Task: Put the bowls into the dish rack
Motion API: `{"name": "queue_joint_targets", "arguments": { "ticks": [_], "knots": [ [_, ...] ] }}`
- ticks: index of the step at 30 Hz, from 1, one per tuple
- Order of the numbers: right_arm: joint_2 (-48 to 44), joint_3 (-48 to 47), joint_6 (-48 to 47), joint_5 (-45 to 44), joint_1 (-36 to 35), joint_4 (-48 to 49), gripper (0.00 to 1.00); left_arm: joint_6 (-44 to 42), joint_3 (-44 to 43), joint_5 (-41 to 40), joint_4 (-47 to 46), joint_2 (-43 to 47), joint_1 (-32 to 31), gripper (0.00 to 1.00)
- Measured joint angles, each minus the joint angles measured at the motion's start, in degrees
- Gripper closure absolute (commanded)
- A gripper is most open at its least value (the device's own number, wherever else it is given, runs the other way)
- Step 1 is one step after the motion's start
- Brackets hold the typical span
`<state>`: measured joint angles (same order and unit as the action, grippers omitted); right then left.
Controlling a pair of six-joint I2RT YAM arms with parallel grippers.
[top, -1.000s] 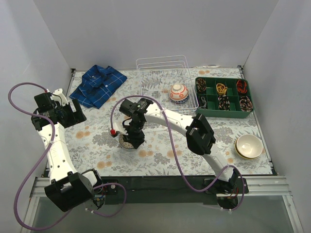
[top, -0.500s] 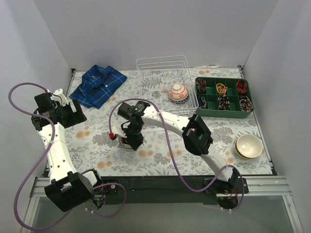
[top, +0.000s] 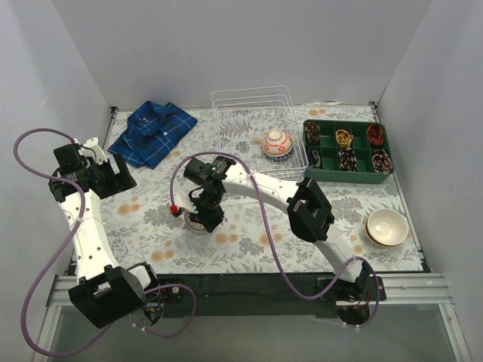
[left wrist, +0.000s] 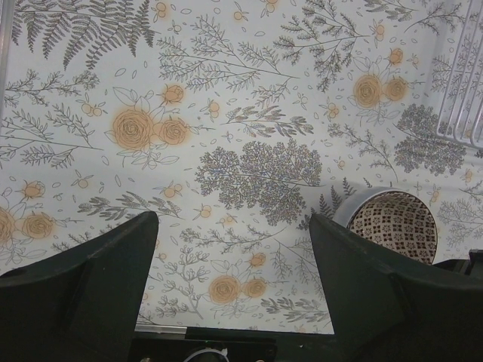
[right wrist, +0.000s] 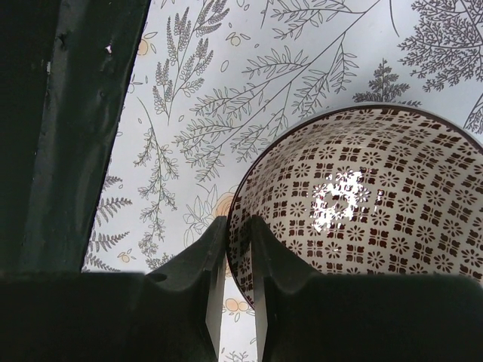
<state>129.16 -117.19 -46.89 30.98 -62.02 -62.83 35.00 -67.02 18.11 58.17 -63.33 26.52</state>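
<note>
A white-walled booth around a flower-printed bench (top: 249, 243).
Plain matte white panels (top: 226, 45) close the far edge and both side edges of the bench. A pale cloth printed with grey ferns and orange roses (left wrist: 226, 90) covers the top. A dark green-black strip (top: 411, 284) runs along most of the near edge. Light is soft and even.

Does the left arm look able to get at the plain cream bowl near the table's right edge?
Probably not. The cream bowl sits far right, and the right arm lies across the table between it and the open left gripper, with the right gripper pinching the brown patterned bowl.
</note>
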Motion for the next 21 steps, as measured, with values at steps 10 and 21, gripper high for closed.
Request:
{"name": "queue_joint_targets", "arguments": {
  "ticks": [10, 21],
  "knots": [
    [-0.2, 0.0, 0.2, -0.4, 0.0, 0.0, 0.89, 0.5, 0.0, 0.5, 0.0, 0.1, 0.0, 0.19],
    [-6.9, 4.7, 1.0, -2.0, -0.3, 0.2, 0.99, 1.0, -1.9, 2.2, 0.3, -0.5, 0.0, 0.19]
  ]
}}
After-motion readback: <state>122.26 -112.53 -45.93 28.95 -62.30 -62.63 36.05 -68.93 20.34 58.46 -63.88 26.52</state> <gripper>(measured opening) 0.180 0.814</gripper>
